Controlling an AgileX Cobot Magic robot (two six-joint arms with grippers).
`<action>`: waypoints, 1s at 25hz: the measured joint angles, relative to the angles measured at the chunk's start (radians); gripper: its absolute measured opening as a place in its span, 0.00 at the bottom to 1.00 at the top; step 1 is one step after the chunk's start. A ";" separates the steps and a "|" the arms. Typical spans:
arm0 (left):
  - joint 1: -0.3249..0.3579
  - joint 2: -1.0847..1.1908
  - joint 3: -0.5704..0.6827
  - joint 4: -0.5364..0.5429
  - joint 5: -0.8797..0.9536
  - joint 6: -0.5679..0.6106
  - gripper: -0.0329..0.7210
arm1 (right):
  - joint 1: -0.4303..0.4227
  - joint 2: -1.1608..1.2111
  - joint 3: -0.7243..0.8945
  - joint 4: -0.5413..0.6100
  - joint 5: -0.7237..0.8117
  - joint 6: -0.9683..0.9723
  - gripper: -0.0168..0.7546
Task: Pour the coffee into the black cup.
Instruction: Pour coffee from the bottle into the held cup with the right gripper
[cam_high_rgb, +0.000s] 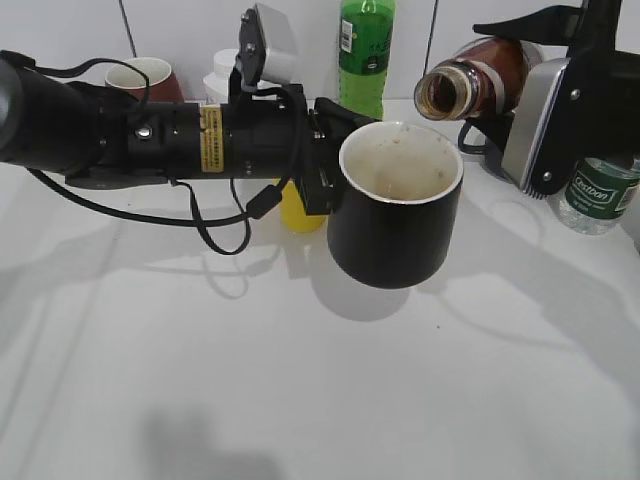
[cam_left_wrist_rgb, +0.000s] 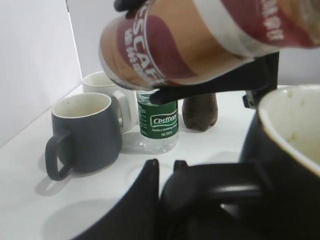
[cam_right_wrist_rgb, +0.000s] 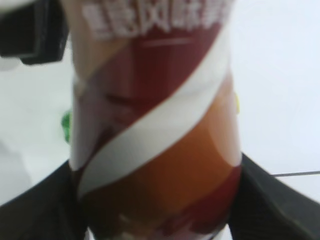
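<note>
My left gripper (cam_high_rgb: 322, 160) is shut on the handle of the black cup (cam_high_rgb: 395, 215) and holds it above the table at the middle. The cup's whitish inside shows brown specks. My right gripper (cam_high_rgb: 525, 85) is shut on the coffee bottle (cam_high_rgb: 480, 80), which is tipped near level, its open mouth just above the cup's far right rim. No stream shows. In the left wrist view the jaws (cam_left_wrist_rgb: 167, 167) grip the handle of the cup (cam_left_wrist_rgb: 285, 165), with the bottle (cam_left_wrist_rgb: 200, 40) overhead. In the right wrist view the jaws (cam_right_wrist_rgb: 155, 210) clamp the bottle's label (cam_right_wrist_rgb: 150, 115).
A green soda bottle (cam_high_rgb: 365, 50), a maroon mug (cam_high_rgb: 145, 78) and a white container (cam_high_rgb: 222, 72) stand at the back. A water bottle (cam_high_rgb: 600, 195) stands at the right. A yellow object (cam_high_rgb: 298, 215) sits behind the cup. A dark grey mug (cam_left_wrist_rgb: 85, 132) and a white mug (cam_left_wrist_rgb: 105, 87) stand nearby.
</note>
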 joint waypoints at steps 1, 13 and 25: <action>-0.001 0.000 0.000 0.000 -0.004 0.000 0.11 | 0.000 0.000 0.000 0.006 -0.004 -0.018 0.73; -0.001 0.000 0.000 0.044 -0.070 0.000 0.11 | 0.000 0.000 0.000 0.022 -0.009 -0.135 0.73; -0.002 0.000 -0.001 0.097 -0.082 -0.028 0.11 | 0.000 0.000 0.000 0.022 -0.009 -0.199 0.73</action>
